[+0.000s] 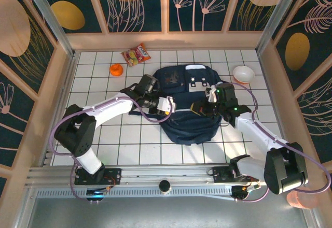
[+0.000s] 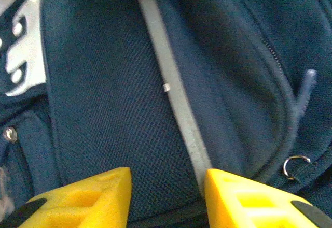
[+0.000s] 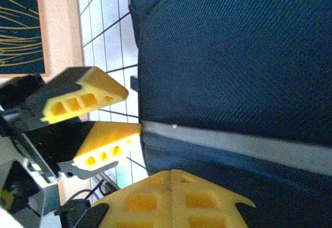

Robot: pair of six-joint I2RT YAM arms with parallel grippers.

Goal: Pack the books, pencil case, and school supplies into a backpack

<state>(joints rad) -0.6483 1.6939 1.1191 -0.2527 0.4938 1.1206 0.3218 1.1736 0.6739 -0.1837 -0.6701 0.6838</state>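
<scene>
The navy backpack (image 1: 187, 127) lies flat in the middle of the tiled table, its white patches toward the far wall. My left gripper (image 1: 170, 105) is at its left edge. In the left wrist view this gripper (image 2: 167, 179) is open, with mesh fabric (image 2: 104, 93) and the pale stripe (image 2: 176, 98) past its tips. The right wrist view shows those same fingers (image 3: 109, 140) apart at the bag's edge (image 3: 233, 46). My right gripper (image 3: 172, 173) is shut, tips against the fabric, with nothing visible between them; from above it (image 1: 201, 108) is over the bag's middle. The books, pencil case and school supplies are out of view.
A red-orange snack packet (image 1: 136, 55) and a small round orange object (image 1: 116, 70) lie at the back left. A white bowl (image 1: 243, 73) stands at the back right. Wooden walls enclose the table. A zipper ring (image 2: 295, 167) shows on the bag.
</scene>
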